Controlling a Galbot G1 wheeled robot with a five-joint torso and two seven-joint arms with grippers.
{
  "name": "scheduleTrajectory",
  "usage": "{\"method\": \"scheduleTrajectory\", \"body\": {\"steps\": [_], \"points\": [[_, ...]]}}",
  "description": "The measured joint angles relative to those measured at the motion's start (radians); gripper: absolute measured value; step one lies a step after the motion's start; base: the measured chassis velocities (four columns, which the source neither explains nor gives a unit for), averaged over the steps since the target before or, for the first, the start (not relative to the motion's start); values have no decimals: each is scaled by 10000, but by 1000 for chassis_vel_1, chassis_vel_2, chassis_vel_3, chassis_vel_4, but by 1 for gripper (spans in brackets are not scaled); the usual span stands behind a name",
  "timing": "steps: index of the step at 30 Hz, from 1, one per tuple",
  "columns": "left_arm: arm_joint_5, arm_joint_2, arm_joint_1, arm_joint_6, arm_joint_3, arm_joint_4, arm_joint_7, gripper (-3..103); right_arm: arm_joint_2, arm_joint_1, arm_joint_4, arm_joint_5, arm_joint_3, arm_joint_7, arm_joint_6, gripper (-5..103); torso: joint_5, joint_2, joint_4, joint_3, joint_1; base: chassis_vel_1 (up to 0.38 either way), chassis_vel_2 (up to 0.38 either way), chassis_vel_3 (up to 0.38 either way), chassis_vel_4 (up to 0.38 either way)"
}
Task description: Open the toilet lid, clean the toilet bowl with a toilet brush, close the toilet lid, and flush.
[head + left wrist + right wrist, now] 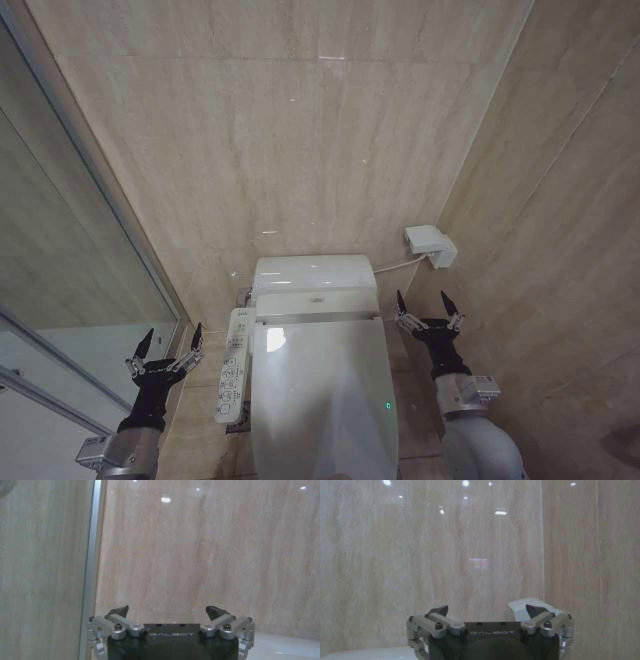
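A: We are logging one beige stone-tiled wall [300, 130] facing us, with a second tiled wall meeting it at the corner on our right, and one glass shower partition [60, 260] running along our left.

B: We are counting one toilet. Its toilet lid [325, 400] is lying down shut over the toilet bowl [262, 452], directly below us and centred between our arms. One white tank section [313, 272] is sitting behind it against the wall.

A: We are noting one side control panel [232, 375] hanging off the bowl's left side, and one small white wall box [431, 245] with a cord, up to the right.

B: Two grippers. We are holding the left gripper [167, 348] beside the control panel, fingers spread apart, gripping nothing. The right gripper [428, 309] is hovering right of the tank, fingers likewise spread and empty.

A: One green indicator light [387, 405] is glowing on the lid's right edge.
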Motion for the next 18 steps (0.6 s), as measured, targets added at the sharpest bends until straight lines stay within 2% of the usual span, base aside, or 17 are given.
{"method": "scheduleTrajectory", "body": {"steps": [12,18], "points": [[268,-65,148,151,72,-256,-112,100,0,0,0,0,0,0,0,100,1,0,0,0,0,0,0,0,0],[464,-76,197,-227,134,-94,-12,100,0,0,0,0,0,0,1,100,0,0,0,0,0,0,0,0,0]]}}
